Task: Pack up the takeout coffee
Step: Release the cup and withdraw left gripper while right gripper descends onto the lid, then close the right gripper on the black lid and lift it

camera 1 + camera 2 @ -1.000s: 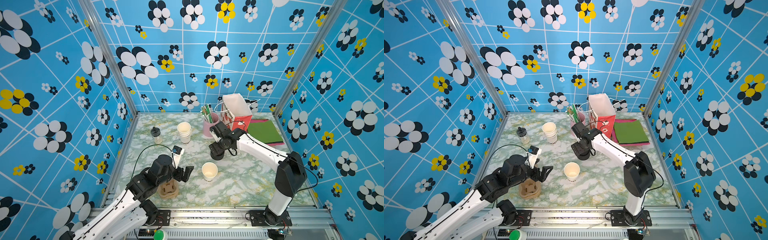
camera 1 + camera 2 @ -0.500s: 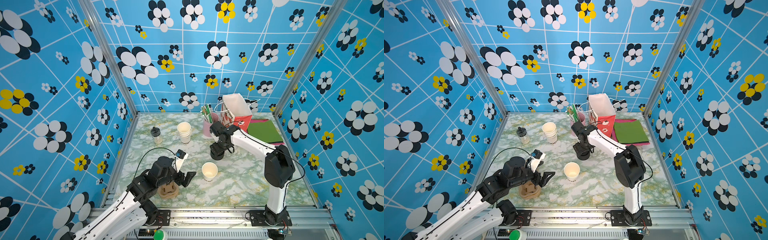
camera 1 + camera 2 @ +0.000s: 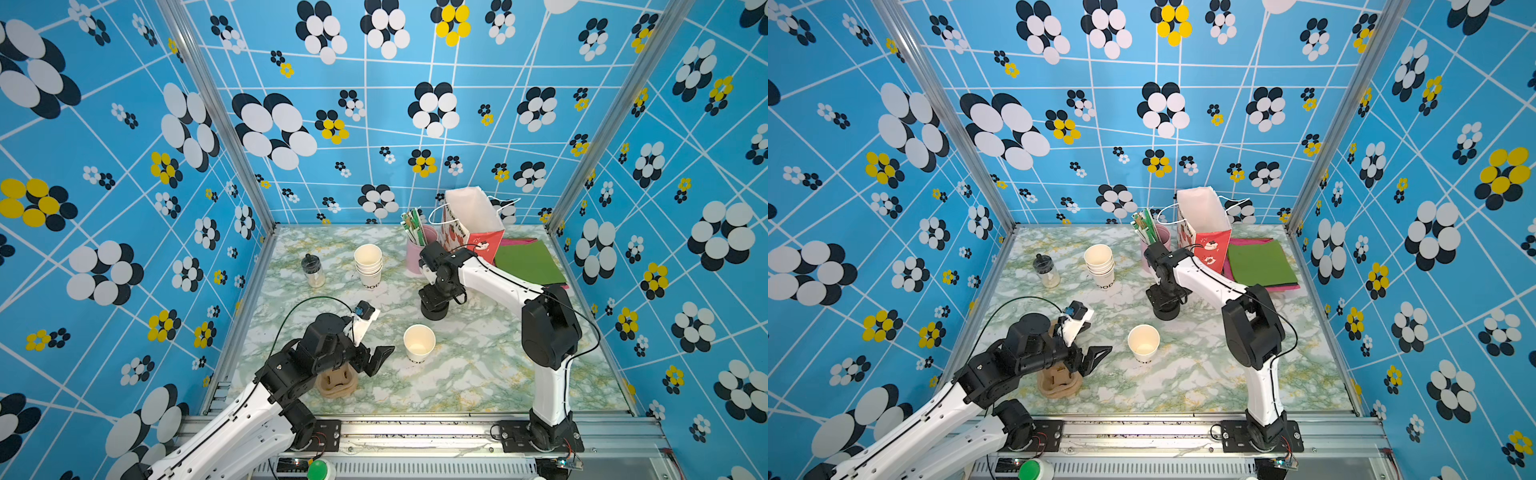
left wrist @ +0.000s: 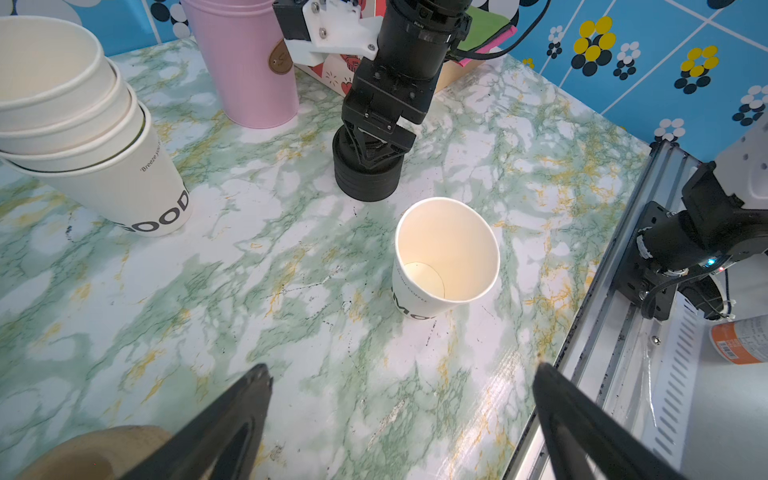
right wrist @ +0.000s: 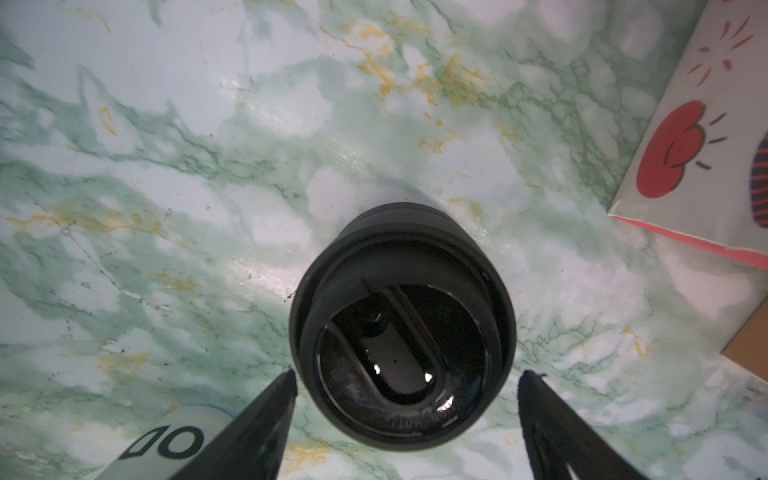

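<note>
The takeout coffee cup (image 3: pixel 419 347), white with dark lettering, stands lidless near the middle of the marbled table (image 3: pixel 478 374); its bare bottom shows in the left wrist view, so it looks empty. Behind it, the right gripper (image 5: pixel 408 377) is poised over the pile of black lids (image 5: pixel 401 324), fingers apart on either side and gripping nothing. The left gripper (image 4: pixel 401 372) hangs wide open near the cup, above a brown cup carrier (image 3: pixel 336 382).

The lids are nested, so a low pinch could lift several at once; a light, empty cup may tip or slide under a pressed lid if nothing steadies it.

Further out stands a stack of lidless cups (image 3: pixel 368 266); a pink tumbler (image 3: pixel 417 253) holds green and white sticks (image 3: pixel 413 226); a capped jar (image 3: pixel 312 270) shows something pale low down; the open paper bag (image 3: pixel 471 220) hides its contents.
</note>
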{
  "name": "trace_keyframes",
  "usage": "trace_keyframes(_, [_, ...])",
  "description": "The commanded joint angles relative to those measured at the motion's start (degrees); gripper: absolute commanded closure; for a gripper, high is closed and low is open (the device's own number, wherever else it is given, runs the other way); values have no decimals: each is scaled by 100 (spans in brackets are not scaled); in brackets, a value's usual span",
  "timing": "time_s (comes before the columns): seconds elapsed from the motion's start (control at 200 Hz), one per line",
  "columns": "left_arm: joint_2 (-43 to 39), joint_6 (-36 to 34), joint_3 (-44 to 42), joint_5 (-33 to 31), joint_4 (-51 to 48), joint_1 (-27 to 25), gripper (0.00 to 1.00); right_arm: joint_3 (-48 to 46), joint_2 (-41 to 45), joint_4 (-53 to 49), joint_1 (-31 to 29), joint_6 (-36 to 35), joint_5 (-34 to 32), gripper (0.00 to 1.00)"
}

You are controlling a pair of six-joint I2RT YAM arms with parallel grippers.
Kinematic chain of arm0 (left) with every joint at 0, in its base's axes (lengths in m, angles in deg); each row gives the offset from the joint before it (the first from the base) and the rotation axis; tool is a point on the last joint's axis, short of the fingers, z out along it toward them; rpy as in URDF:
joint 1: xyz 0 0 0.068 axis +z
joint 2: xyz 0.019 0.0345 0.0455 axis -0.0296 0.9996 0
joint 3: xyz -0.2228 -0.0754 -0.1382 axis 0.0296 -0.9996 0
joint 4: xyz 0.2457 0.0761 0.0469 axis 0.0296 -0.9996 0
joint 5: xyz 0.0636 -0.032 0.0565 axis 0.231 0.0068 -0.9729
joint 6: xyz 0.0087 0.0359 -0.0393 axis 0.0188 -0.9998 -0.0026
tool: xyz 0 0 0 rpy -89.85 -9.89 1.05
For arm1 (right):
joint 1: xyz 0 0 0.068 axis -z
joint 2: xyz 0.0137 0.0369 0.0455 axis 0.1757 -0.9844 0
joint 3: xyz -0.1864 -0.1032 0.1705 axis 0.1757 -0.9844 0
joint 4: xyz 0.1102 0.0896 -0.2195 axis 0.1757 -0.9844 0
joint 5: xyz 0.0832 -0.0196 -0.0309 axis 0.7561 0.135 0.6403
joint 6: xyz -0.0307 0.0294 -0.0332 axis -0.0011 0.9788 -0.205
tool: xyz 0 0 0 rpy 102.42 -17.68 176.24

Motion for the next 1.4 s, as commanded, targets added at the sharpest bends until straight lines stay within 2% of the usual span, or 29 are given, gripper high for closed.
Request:
trace_keyframes(0.0, [-42, -101, -74, 137, 106, 48, 1, 184, -116, -87, 45, 109, 158, 17])
trace_keyframes(0.535, [-38, -57, -100, 225, 123, 48, 1, 185, -310, -108, 44, 138, 195, 30])
trace_keyframes(0.88, [-40, -57, -100, 217, 111, 48, 1, 158, -52, -102, 42, 169, 93, 34])
trace_keyframes(1.089, [-42, -66, -98, 202, 103, 47, 1, 133, 70, -115, 43, 184, 30, 34])
trace_keyframes(1.239, [-38, -66, -94, 206, 100, 48, 1, 140, 42, -118, 40, 180, 53, 21])
trace_keyframes(1.394, [-25, -72, -94, 198, 96, 45, 1, 206, 13, -140, 43, 172, 91, 17])
